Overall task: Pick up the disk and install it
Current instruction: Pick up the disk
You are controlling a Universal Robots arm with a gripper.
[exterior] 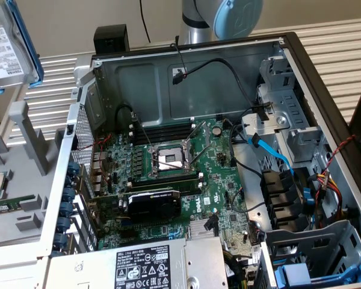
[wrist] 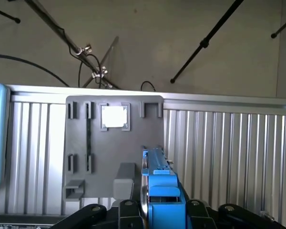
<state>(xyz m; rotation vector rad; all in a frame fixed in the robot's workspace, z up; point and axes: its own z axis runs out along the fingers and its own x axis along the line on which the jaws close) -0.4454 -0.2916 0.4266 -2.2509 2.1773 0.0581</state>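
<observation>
- Setup sits on a ribbed metal desk (wrist: 229, 157), with a plain wall and some stand legs behind it.
- Nearest thing first: the jaws are pinching the disk (wrist: 158, 179) edge-on by its blue carrier. In the exterior view it hangs in the air at that view's upper left, well apart from the computer case (exterior: 186, 78).
- My worry is that the grip looks like it's on plastic frame, not metal. If the carrier flexes or the drive swings, I'd guess it could twist in the pinch or slip out altogether.
- Right below and beyond it is the grey fixture plate (wrist: 133, 148), with the little silver chip (wrist: 114, 116) sitting in its pocket. A dropped drive could land on that plate and knock the chip.
- Further over, the case is open and busy: bare motherboard (exterior: 168, 162), a loose blue cable (exterior: 271, 150) and black leads draped near the drive cage (exterior: 331, 241). A carrier corner could snag one of those, or clip the case rim.
- Also, if the drive arrives even a bit tilted, I reckon the carrier would jam against the cage instead of seating.
</observation>
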